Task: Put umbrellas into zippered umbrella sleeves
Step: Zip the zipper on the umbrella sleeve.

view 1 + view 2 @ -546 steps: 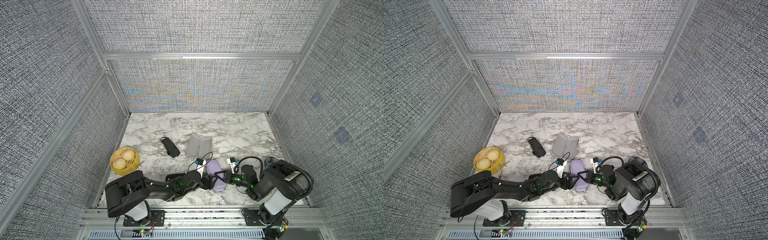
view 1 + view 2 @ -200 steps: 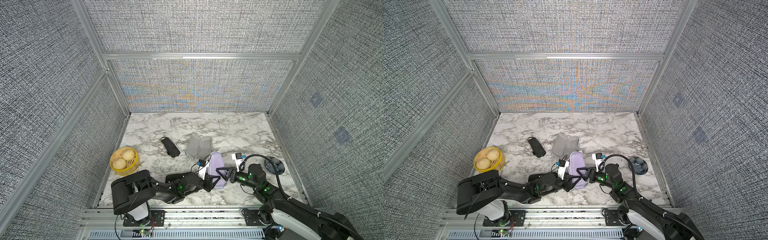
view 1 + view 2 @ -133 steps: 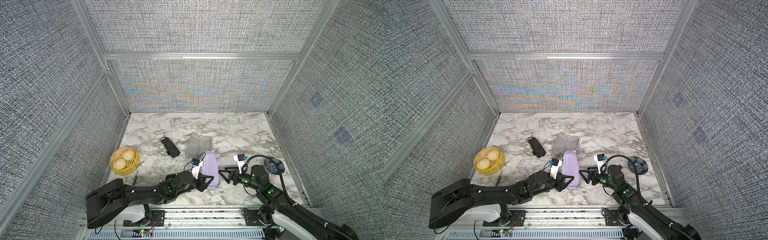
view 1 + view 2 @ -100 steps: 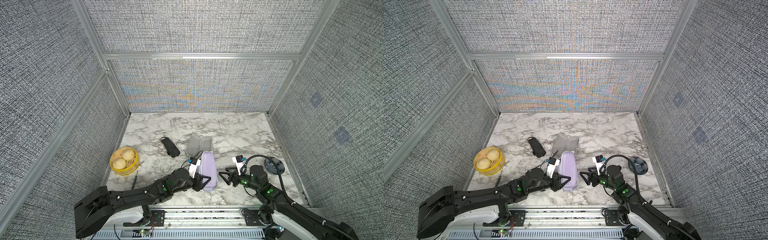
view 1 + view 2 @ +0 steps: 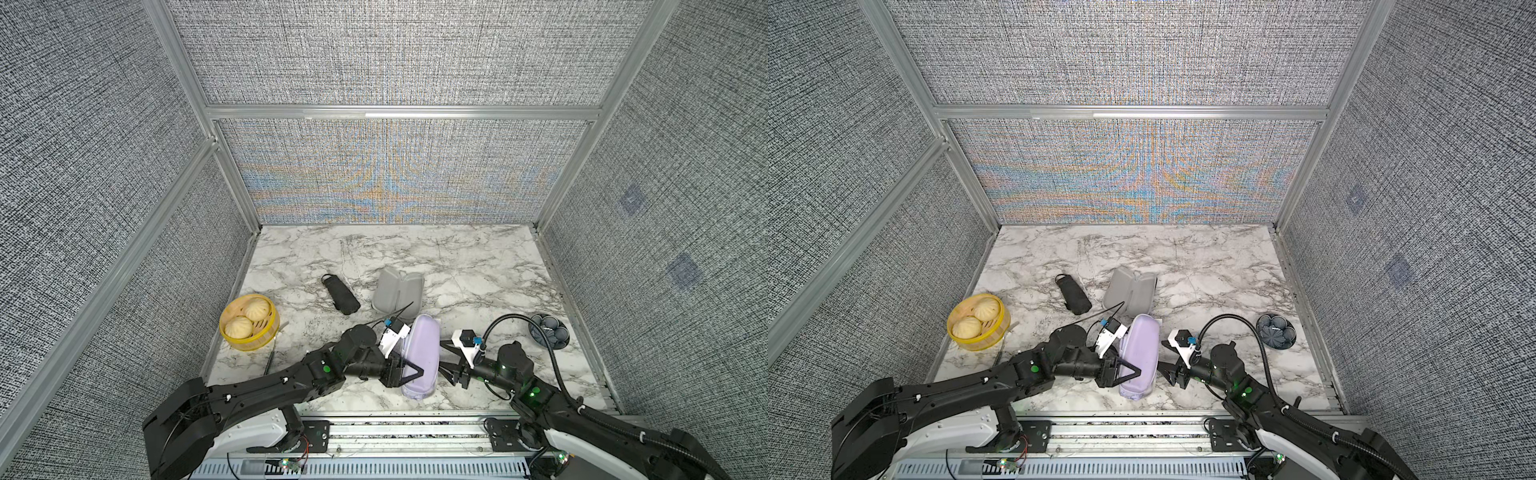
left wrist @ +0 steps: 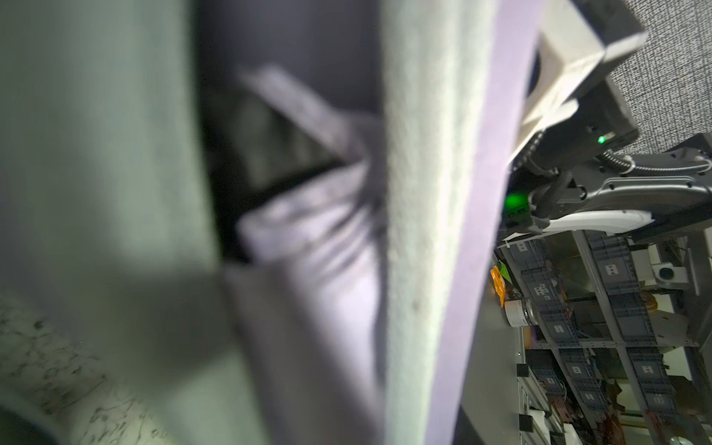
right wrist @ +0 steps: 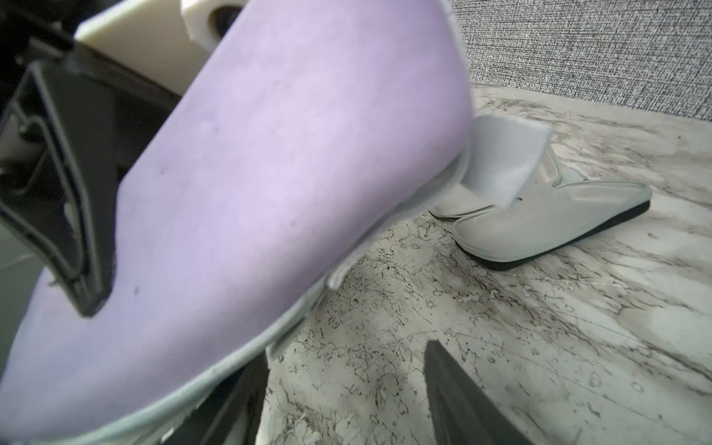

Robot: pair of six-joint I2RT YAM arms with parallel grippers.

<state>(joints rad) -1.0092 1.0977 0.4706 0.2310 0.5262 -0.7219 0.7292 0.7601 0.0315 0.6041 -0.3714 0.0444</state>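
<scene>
On marble tabletop (image 5: 478,266), grey-walled booth (image 5: 374,62): left fingers (image 7: 98,239) clamp lavender sleeve (image 5: 422,357); right fingers (image 7: 458,404) spread, empty.

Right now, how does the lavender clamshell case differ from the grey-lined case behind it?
The lavender clamshell case is folded almost shut, gripped by the left gripper; the grey-lined case lies spread open, untouched. Outside, one is lavender, the other black. Both are oblong with grey lining.

Marble table (image 5: 478,266); black umbrella (image 5: 340,295), open grey sleeve (image 5: 397,289), lavender sleeve (image 5: 419,357), yellow basket (image 5: 249,345), dark dish (image 5: 559,343)
</scene>
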